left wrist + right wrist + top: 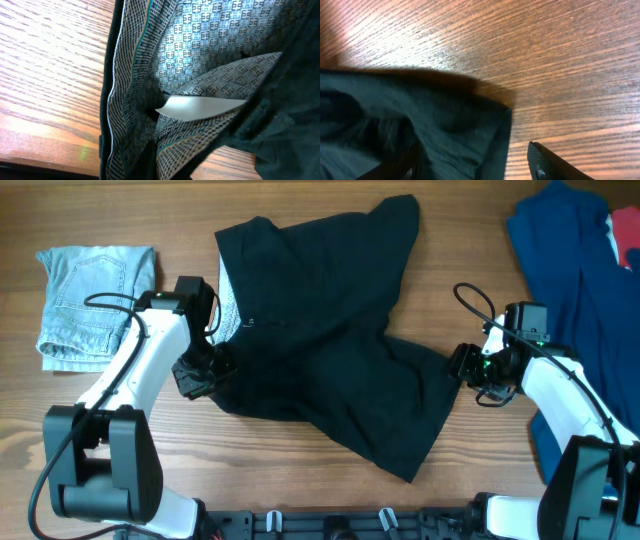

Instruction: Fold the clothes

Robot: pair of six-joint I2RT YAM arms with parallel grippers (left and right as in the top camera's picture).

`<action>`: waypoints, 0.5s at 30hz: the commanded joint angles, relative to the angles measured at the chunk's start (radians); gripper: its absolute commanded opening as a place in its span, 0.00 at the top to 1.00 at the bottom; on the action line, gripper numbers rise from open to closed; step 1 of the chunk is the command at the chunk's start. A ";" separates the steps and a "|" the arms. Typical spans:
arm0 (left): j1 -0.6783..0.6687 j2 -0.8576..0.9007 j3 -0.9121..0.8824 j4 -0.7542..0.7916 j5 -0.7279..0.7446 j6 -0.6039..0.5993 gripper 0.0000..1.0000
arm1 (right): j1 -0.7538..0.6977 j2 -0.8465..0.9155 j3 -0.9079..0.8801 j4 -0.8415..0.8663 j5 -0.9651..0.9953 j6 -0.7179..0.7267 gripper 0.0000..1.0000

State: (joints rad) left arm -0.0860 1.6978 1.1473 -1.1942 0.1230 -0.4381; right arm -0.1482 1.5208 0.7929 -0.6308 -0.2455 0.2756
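The black garment [330, 350] lies spread and rumpled across the middle of the table, with a grey patterned lining [230, 305] showing at its left edge. My left gripper [200, 372] is at that left edge, shut on a bunch of black fabric. The left wrist view is mostly filled with the lining [200, 45] and black cloth [285, 125], and the fingers are hidden. My right gripper [462, 365] is at the garment's right edge. It is open, its fingers [470, 165] straddling the black hem [450, 130] that lies on the wood.
A folded light-blue denim piece [95, 300] lies at the far left. A royal-blue cloth [565, 260] lies at the right edge, with a red item [625, 230] on it. Bare wooden table [480, 260] lies between the garment and the blue cloth.
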 commanded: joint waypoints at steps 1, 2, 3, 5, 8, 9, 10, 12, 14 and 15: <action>-0.001 -0.016 -0.023 0.002 -0.037 0.012 0.96 | 0.005 0.045 -0.016 0.033 -0.015 0.025 0.33; -0.001 -0.016 -0.033 0.009 -0.043 0.011 0.96 | 0.005 0.062 -0.016 0.047 -0.015 0.026 0.33; -0.001 -0.016 -0.040 0.013 -0.044 0.012 0.96 | 0.005 0.075 -0.016 0.060 -0.015 0.032 0.34; -0.001 -0.016 -0.062 0.036 -0.043 0.011 0.96 | 0.005 0.106 -0.016 0.105 -0.019 0.042 0.43; -0.001 -0.016 -0.097 0.077 -0.044 0.008 0.96 | 0.005 0.131 -0.016 0.179 -0.018 0.039 0.76; -0.001 -0.016 -0.103 0.082 -0.047 0.008 0.96 | 0.005 0.131 -0.015 0.192 -0.018 0.039 0.89; -0.001 -0.016 -0.106 0.088 -0.051 0.008 0.96 | 0.005 0.131 -0.015 0.204 -0.018 0.039 0.96; -0.001 -0.016 -0.108 0.098 -0.080 0.003 0.96 | 0.004 0.130 -0.008 0.228 -0.009 0.039 0.96; -0.001 -0.016 -0.108 0.100 -0.116 -0.023 0.96 | 0.003 0.130 0.022 0.218 0.042 0.039 0.96; -0.001 -0.016 -0.108 0.100 -0.125 -0.023 0.96 | 0.001 0.130 0.063 0.190 0.099 0.039 0.96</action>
State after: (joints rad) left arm -0.0860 1.6974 1.0489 -1.0946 0.0673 -0.4419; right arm -0.1482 1.6363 0.7860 -0.4137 -0.2447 0.3164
